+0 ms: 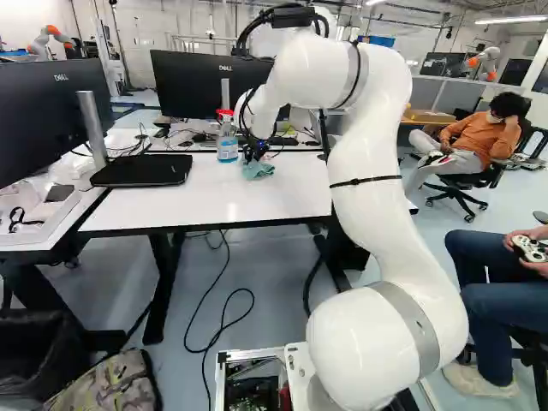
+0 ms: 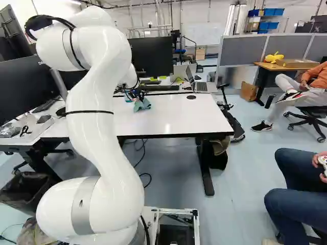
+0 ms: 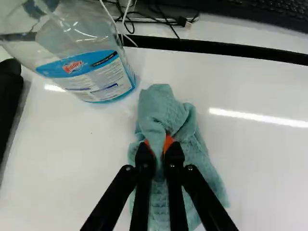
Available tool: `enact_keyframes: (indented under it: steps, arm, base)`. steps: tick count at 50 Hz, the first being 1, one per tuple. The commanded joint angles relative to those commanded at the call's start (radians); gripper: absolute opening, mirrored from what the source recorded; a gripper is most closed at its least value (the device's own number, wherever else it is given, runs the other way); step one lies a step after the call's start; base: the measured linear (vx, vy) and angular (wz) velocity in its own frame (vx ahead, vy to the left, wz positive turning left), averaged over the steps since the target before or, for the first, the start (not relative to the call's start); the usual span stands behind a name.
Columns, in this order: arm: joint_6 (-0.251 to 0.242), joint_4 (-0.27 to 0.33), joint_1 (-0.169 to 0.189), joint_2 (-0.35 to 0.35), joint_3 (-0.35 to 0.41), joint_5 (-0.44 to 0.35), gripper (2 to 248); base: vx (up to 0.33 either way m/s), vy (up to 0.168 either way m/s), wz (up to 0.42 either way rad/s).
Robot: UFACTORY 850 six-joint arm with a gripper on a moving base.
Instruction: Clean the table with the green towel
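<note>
The gripper [image 3: 160, 147] is clenched on the towel [image 3: 166, 111], a raised fold nipped between its 2 orange pads [image 3: 169, 142]. The towel lies on the far part of the table [image 3: 72, 159], just right of the bottle [image 3: 89, 62] and short of the black far edge [image 3: 216, 53].

The step in hand looks to be wiping. It wants light, even pressure: enough to lay the loose cloth flat, not so much that the 2 fingertips scrape the top. Strokes to the right and toward the near side seem safest, each overlapping the last; a swing left could knock the bottle. The grip should stay firm, as cloth may drag out of it.

The towel's long axis runs near to far. Its bunched, rounded end points far; the wider end fans out near, with 1 corner spreading right.
</note>
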State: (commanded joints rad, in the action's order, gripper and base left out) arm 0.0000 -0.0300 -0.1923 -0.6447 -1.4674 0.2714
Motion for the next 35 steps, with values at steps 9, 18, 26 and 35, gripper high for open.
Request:
enact_keyframes:
  steps: [9, 18, 26, 35]
  arm:
    - [0.0, 0.0, 0.0, 0.037, 0.053, 0.0, 37]
    - [0.0, 0.0, 0.013, 0.068, 0.095, 0.0, 37]
    - [0.0, 0.0, 0.032, 0.085, 0.12, 0.0, 37]
    - [0.0, 0.0, 0.056, 0.095, 0.134, 0.0, 37]
  base:
    - [0.0, 0.0, 0.0]
    - [0.0, 0.0, 0.0]
    - [0.0, 0.0, 0.0]
    - [0.0, 0.0, 0.0]
